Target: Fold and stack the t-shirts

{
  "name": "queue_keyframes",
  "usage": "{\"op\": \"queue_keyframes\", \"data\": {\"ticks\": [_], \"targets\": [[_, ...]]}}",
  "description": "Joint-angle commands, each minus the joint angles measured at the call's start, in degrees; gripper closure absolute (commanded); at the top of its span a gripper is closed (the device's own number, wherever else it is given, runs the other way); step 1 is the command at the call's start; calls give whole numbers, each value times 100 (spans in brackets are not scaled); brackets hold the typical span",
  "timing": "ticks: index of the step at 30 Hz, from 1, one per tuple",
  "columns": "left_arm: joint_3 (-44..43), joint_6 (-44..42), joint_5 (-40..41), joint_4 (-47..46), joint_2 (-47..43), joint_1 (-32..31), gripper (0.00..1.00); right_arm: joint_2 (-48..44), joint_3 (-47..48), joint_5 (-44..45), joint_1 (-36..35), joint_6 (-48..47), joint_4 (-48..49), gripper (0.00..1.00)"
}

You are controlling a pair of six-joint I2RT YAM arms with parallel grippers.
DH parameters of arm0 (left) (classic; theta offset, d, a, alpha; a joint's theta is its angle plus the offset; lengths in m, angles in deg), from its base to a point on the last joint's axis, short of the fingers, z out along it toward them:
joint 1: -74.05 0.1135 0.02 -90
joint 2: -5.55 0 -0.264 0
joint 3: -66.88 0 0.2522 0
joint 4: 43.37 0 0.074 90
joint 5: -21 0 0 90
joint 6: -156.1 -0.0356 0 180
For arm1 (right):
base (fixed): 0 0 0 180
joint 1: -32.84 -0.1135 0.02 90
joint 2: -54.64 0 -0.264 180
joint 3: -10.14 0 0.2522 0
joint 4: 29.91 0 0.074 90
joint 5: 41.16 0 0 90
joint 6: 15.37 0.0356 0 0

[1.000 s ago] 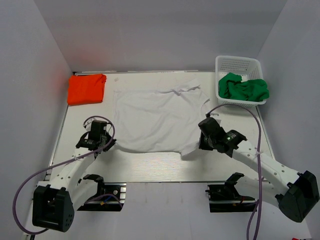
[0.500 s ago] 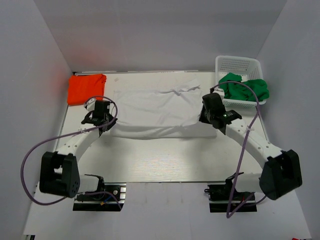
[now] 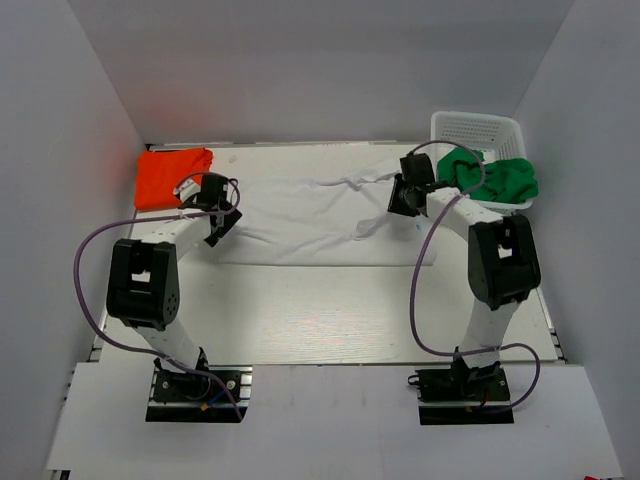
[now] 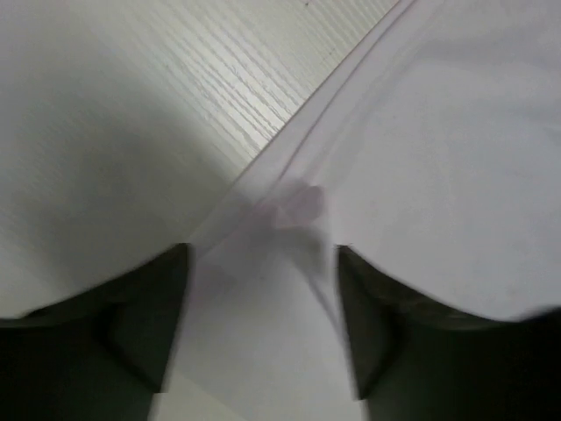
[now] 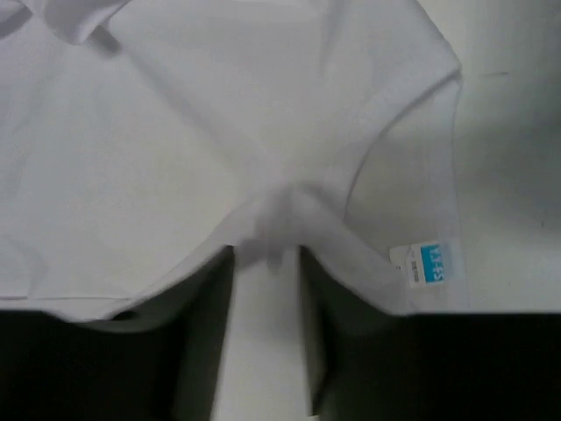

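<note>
**White shirt lies folded, an end effector at each end**

We see the white shirt [image 3: 310,215] lying as a wide band across the 12 o'clock half of the tabletop [image 3: 320,320]. Our left end effector [image 3: 220,213] sits at the band's 9 o'clock end, fingers [image 4: 145,324] spread wide, with the hem running flat between them. Our right end effector [image 3: 398,196] sits at the 3 o'clock end, jaws only narrowly apart, a small rumple of cloth just ahead of the tips. A blue tag [image 5: 431,263] shows on the hem nearby. The orange shirt [image 3: 172,177] lies folded at 10 o'clock. The green shirt [image 3: 490,177] is heaped in the basket [image 3: 475,122] at 2 o'clock
</note>
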Motion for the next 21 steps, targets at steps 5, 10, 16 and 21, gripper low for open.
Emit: {"op": "queue_keyframes", "data": {"ticks": [5, 10, 16, 21], "targets": [[45, 50, -27, -221, -845, 256, 0, -28, 431, -1535, 47, -673, 502, 17], [802, -300, -896, -1117, -1453, 203, 0, -839, -1054, -2273, -85, -481, 1331, 10], [743, -706, -2593, -1637, -768, 20, 0, -831, -1487, -2371, -226, -314, 1402, 10], [505, -758, -2446, -1532, -170, -34, 0, -541, -1355, -2310, -270, -252, 1761, 10]]}}
